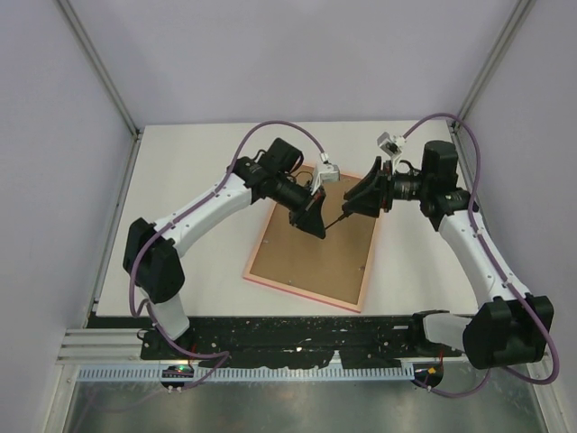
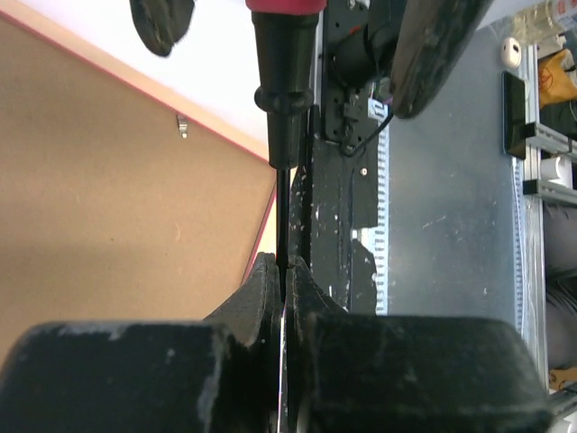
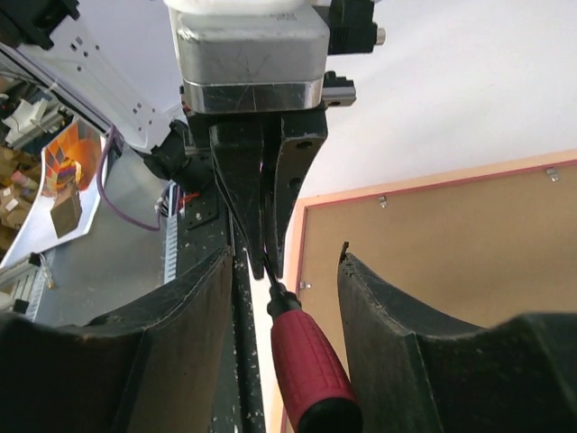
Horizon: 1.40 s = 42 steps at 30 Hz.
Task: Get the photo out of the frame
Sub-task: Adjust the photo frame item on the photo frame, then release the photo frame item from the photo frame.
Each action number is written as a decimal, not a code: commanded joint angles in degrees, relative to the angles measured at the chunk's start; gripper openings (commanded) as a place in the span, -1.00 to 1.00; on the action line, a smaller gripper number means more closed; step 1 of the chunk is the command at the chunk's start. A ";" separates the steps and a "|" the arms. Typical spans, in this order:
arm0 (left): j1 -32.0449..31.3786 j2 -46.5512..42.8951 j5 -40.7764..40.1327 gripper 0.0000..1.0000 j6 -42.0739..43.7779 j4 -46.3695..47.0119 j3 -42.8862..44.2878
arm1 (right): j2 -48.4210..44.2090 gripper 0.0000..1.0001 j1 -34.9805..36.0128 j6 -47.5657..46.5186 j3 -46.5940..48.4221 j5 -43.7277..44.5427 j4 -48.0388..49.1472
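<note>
**Status: early stage, no part removed.**

1. Frame position. The frame (image 1: 297,290) lies face down on the table (image 1: 180,162), with its pale pink back edge uppermost. The brown backing board (image 1: 315,257) is seated inside the frame and covers its whole opening.

2. Photo position. The photo is not visible in any view. It is judged to lie inside the frame, under the backing board.

3. Fasteners. Small metal retaining tabs (image 3: 382,202) stand along the inner edge of the frame, over the board. Whether any tab is turned aside cannot be determined.

4. Tool. A screwdriver (image 3: 311,370) with a red handle and a thin black shaft hangs above the far half of the frame, between the two grippers.

5. Left gripper (image 2: 284,271). The jaws are clamped tight on the tip end of the screwdriver shaft.

6. Right gripper (image 3: 285,253). The fingers stand apart on either side of the red handle, with a gap showing on each side. It holds nothing.

7. Remaining work, as judged: release the tabs, lift the backing board out of the frame, then withdraw the photo.
</note>
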 commanded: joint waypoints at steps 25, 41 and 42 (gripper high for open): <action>-1.33 -0.88 -1.35 -1.00 5.30 -5.47 0.57 | -0.15 -0.33 6.48 -14.15 -1.33 1.33 -11.94; -0.01 -3.42 -6.00 -0.24 7.41 -7.58 -0.39 | -5.85 -0.85 8.59 -26.77 -3.26 13.27 -18.34; 0.34 -4.13 -6.70 -0.20 7.76 -7.58 -1.18 | -6.56 -0.85 8.50 -27.93 -3.62 13.81 -18.78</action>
